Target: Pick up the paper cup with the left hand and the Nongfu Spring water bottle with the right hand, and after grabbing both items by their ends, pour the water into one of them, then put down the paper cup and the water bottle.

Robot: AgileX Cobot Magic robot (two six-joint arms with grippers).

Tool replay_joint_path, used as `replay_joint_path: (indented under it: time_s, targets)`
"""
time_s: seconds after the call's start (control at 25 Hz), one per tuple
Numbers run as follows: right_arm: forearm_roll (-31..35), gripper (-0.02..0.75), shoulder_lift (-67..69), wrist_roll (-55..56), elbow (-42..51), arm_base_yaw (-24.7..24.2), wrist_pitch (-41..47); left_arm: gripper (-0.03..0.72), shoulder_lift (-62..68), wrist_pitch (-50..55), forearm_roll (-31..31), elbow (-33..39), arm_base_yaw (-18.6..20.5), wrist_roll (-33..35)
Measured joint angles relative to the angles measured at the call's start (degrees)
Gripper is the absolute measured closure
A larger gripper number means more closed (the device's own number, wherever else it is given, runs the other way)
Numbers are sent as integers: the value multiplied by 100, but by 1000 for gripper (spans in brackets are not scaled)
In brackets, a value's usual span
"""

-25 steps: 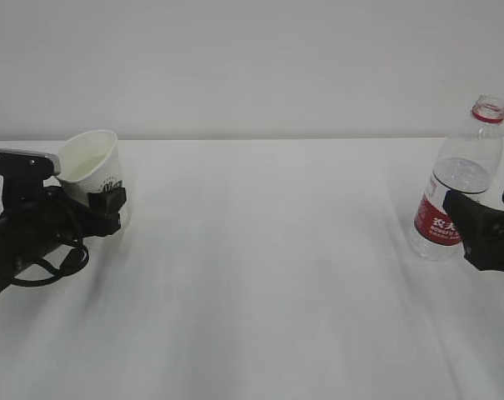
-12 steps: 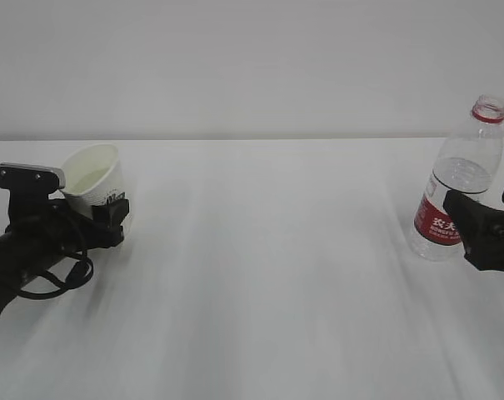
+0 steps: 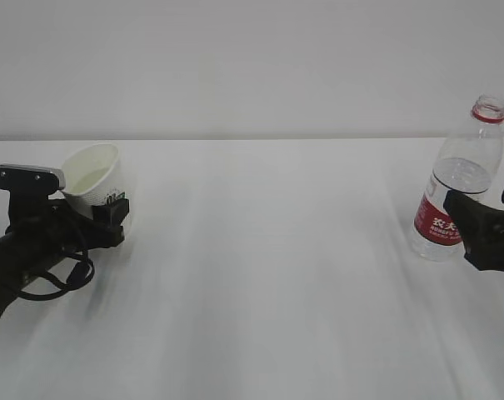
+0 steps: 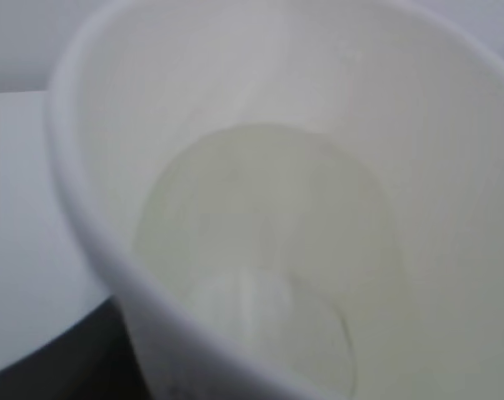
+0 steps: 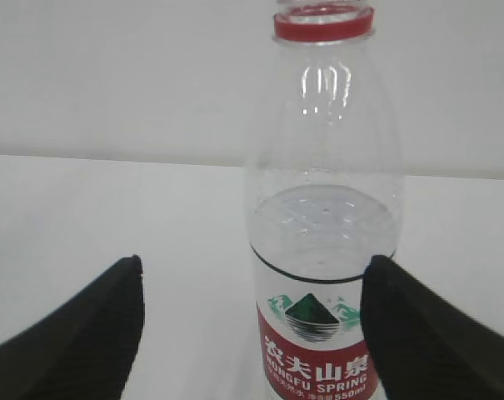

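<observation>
The paper cup point(image 3: 92, 173) is tilted toward the left, low over the white table at the far left. My left gripper point(image 3: 110, 212) is shut on its lower part. In the left wrist view the cup's cream inside point(image 4: 276, 208) fills the frame, and I cannot tell whether liquid lies in it. The Nongfu Spring water bottle point(image 3: 456, 187) stands upright and uncapped at the far right, with water point(image 5: 318, 242) in its lower half. My right gripper point(image 3: 485, 229) is open. The bottle point(image 5: 322, 333) stands between its black fingers point(image 5: 68, 333), close to the right one, with a wide gap on the left.
The white table point(image 3: 268, 267) runs between the two arms, with a pale wall behind it. The left arm's cables point(image 3: 56, 279) hang in a loop just above the table near the cup.
The left gripper sank a little toward the table with the cup, then held still. The bottle and the right gripper have not moved.
</observation>
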Motion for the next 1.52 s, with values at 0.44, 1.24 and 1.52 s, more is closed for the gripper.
replay_joint_path:
  time_s: [0.44,1.24,1.52]
  targets:
    - [0,131,0,0,0,0,0,2,13,-14,-14,0,0,-806]
    - [22,142,0,0,0,0,0,3,-81,-18,43,261,0,-866]
    - [34,142,0,0,0,0,0,18,-217,-18,66,493,0,-866]
